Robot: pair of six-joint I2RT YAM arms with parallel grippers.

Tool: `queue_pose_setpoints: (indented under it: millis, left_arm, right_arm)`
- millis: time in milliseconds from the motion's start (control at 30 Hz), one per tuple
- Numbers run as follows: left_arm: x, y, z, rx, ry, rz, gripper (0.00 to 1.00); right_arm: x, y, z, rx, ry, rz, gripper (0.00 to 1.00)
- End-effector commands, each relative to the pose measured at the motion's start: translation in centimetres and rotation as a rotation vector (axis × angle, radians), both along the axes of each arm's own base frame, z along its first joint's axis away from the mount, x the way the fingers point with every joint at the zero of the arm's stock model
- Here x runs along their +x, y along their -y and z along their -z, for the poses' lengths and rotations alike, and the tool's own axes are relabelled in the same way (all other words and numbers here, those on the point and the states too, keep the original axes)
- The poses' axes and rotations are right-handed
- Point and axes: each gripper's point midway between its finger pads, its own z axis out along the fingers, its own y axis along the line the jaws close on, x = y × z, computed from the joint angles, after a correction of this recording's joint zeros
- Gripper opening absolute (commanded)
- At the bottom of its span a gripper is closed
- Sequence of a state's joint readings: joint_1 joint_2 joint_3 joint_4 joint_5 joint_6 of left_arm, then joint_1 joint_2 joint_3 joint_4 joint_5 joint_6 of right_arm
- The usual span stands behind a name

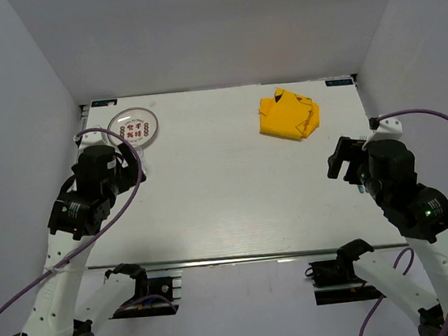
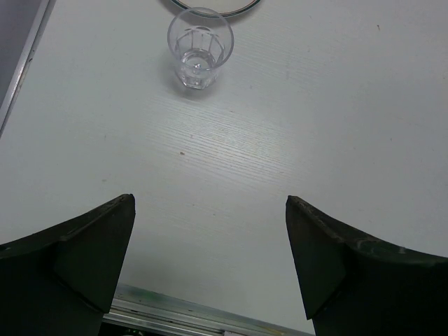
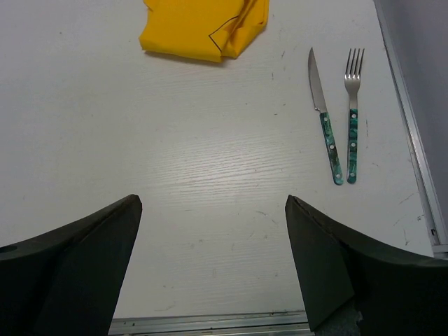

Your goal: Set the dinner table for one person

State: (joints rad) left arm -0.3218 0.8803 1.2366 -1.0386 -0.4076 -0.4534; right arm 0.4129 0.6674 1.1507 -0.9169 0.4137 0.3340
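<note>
Where writing is concerned, little can be read. The plate (image 1: 133, 127) at the far left of the dinner table (image 1: 228, 215) carries rows of small red marks in its middle, too small to make out. Two small dark labels (image 1: 103, 103) sit at the table's far edge, one near each corner, and their print is just as illegible.

The table itself is the big white top with faint grain that fills the middle of the overhead view, with a metal rail along its near edge.

There is one plate, round and lying flat. Just on the near side of it stands one clear faceted glass (image 2: 199, 47), upright; whether it touches the plate's rim cannot be told. The left gripper (image 2: 210, 203) hovers over bare tabletop on the near side of the glass, its two dark fingers spread wide with nothing between them.

Right of centre, toward the far edge, lies one yellow cloth (image 1: 288, 115), loosely folded, with thin black drawn lines on it and no lettering I can read. The right gripper (image 3: 213, 199) hangs over bare table on the near side of the cloth, likewise wide apart and empty.

Farthest right, near the side rail, lie one knife (image 3: 323, 126) and one fork (image 3: 353, 119). They sit just beside each other and roughly parallel, tips pointing away, both with mottled green handles.
</note>
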Motion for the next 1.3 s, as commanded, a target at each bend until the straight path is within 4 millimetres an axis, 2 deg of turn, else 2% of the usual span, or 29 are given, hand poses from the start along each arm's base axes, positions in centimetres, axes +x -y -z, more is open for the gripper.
queue_pose_setpoints:
  millis: [0, 33, 133, 167, 233, 267, 333, 367, 400, 433, 500, 533, 600, 633, 667, 700, 800, 833, 867, 900, 933, 967, 1033, 1100, 1133, 1167, 1200, 1267]
  left_arm:
    - [0.0, -0.4, -0.3, 0.001, 0.019, -0.021, 0.98]
    - [0.0, -0.4, -0.3, 0.001, 0.018, -0.021, 0.98]
    - [0.1, -0.2, -0.2, -0.001, 0.017, -0.013, 0.98]
    - [0.2, -0.2, -0.1, -0.002, 0.017, -0.007, 0.98]
    - [0.4, 0.4, 0.5, -0.011, 0.004, 0.021, 0.98]
    - [0.5, 0.6, 0.6, -0.014, -0.001, 0.029, 0.98]
    - [0.8, 1.2, 1.7, -0.025, -0.027, 0.048, 0.98]
    - [1.0, 1.5, 2.3, -0.029, -0.038, 0.058, 0.98]
    - [1.0, 2.1, 2.8, -0.049, -0.045, 0.086, 0.98]
    - [1.5, 2.7, 3.9, -0.063, -0.049, 0.104, 0.98]
    - [1.5, 3.8, 4.9, -0.099, -0.053, 0.150, 0.98]
    - [1.5, 4.8, 6.0, -0.130, -0.065, 0.190, 0.98]
    - [1.4, 5.3, 6.5, -0.151, -0.062, 0.213, 0.98]
    - [1.3, 5.5, 6.9, -0.160, -0.060, 0.224, 0.98]
    - [1.3, 5.5, 6.7, -0.159, -0.051, 0.227, 0.98]
    - [1.4, 5.4, 6.1, -0.158, -0.018, 0.227, 0.98]
    - [1.2, 5.3, 5.9, -0.158, 0.026, 0.241, 0.98]
    - [1.1, 5.4, 6.0, -0.160, 0.023, 0.242, 0.98]
    - [1.0, 5.7, 6.1, -0.170, 0.018, 0.259, 0.98]
    - [1.0, 5.8, 6.1, -0.172, 0.017, 0.267, 0.98]
    - [1.0, 5.9, 6.1, -0.171, 0.016, 0.271, 0.98]
    - [1.1, 6.0, 6.3, -0.172, 0.011, 0.276, 0.98]
    - [1.2, 6.2, 6.5, -0.175, 0.007, 0.289, 0.98]
    - [1.2, 6.7, 6.7, -0.184, 0.000, 0.315, 0.98]
    - [1.2, 7.0, 6.8, -0.185, -0.008, 0.329, 0.98]
    - [1.2, 7.2, 6.9, -0.190, -0.010, 0.342, 0.98]
    - [1.3, 7.5, 6.9, -0.196, -0.008, 0.357, 0.98]
    - [1.3, 7.5, 7.0, -0.193, -0.015, 0.358, 0.98]
  right_arm:
    - [0.6, 0.0, -2.4, 0.030, 0.074, 0.013, 0.89]
    - [0.7, -0.3, -2.7, 0.041, 0.091, 0.000, 0.89]
    - [1.2, -1.3, -1.5, 0.051, 0.082, -0.045, 0.89]
    - [2.1, -1.8, -1.0, 0.054, 0.071, -0.045, 0.89]
    - [3.8, -2.8, 3.3, 0.025, -0.049, -0.042, 0.89]
    - [5.0, -3.7, 4.2, 0.057, -0.059, -0.041, 0.89]
    - [6.5, -6.1, 7.7, 0.087, -0.142, -0.106, 0.89]
    - [8.2, -7.2, 7.3, 0.123, -0.098, -0.127, 0.89]
    - [9.1, -7.5, 7.8, 0.124, -0.105, -0.119, 0.89]
    - [10.8, -7.4, 9.6, 0.100, -0.152, -0.089, 0.89]
    - [13.8, -6.7, 8.6, 0.087, -0.122, -0.041, 0.89]
    - [15.3, -6.7, 10.3, 0.067, -0.167, -0.031, 0.89]
    - [17.7, -6.1, 10.7, 0.062, -0.173, 0.005, 0.89]
    - [19.9, -4.6, 11.1, 0.068, -0.185, 0.059, 0.89]
    - [20.9, -4.6, 11.2, 0.090, -0.188, 0.053, 0.89]
    - [23.5, -2.9, 11.3, 0.109, -0.172, 0.083, 0.89]
    - [27.0, -2.2, 11.5, 0.122, -0.180, 0.002, 0.89]
    - [29.4, -2.4, 12.1, 0.117, -0.188, -0.028, 0.89]
    - [30.6, -1.0, 12.5, 0.114, -0.205, -0.017, 0.88]
    - [31.1, -1.0, 15.9, 0.128, -0.307, -0.040, 0.88]
    - [33.1, -0.7, 14.6, 0.118, -0.271, -0.066, 0.87]
    - [33.8, 0.4, 15.0, 0.153, -0.272, -0.091, 0.85]
    - [35.9, -0.1, 15.7, 0.181, -0.230, -0.213, 0.86]
    - [37.2, 1.0, 16.0, 0.166, -0.212, -0.217, 0.87]
    - [37.9, 1.9, 17.4, 0.170, -0.229, -0.205, 0.87]
    - [39.0, 2.1, 16.3, 0.175, -0.193, -0.219, 0.87]
    - [39.5, 3.3, 17.6, 0.185, -0.208, -0.204, 0.87]
    - [40.8, 3.5, 17.0, 0.192, -0.173, -0.212, 0.87]
